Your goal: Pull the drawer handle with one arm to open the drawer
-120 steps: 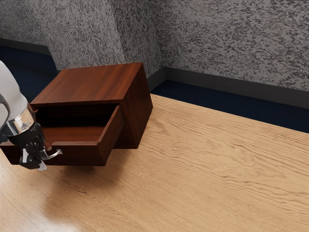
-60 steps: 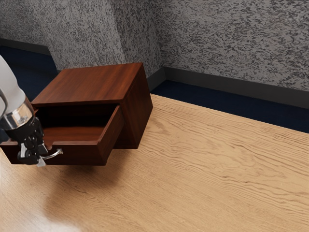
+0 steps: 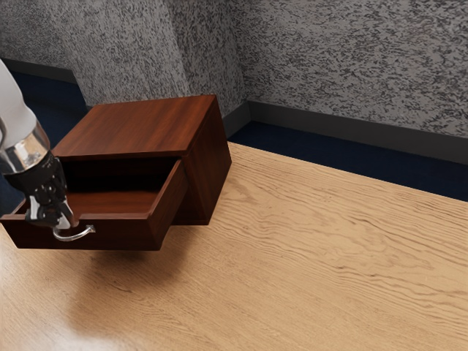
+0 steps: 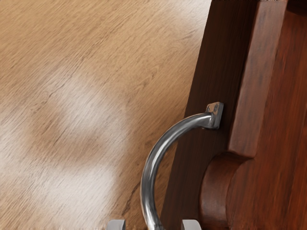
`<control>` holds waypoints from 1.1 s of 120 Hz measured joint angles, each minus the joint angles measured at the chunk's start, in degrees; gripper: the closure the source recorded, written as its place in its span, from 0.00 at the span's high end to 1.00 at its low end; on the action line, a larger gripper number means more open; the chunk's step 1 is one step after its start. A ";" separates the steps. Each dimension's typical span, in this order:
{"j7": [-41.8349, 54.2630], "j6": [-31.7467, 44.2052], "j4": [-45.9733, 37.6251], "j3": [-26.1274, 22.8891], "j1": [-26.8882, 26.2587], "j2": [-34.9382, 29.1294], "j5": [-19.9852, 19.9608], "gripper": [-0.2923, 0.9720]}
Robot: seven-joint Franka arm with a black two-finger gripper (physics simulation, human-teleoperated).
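Well, the gripper hangs unclenched at the open drawer's front, the handle loose between its fingers, above the table.

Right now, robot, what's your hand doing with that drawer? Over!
Gripper open, fingers either side of handle, not gripping. Drawer standing well out of cabinet. Nothing in its path. Over.
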 joint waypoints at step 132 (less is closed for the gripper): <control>60.97 -10.84 32.03 12.93 -25.54 24.29 -6.58 0.74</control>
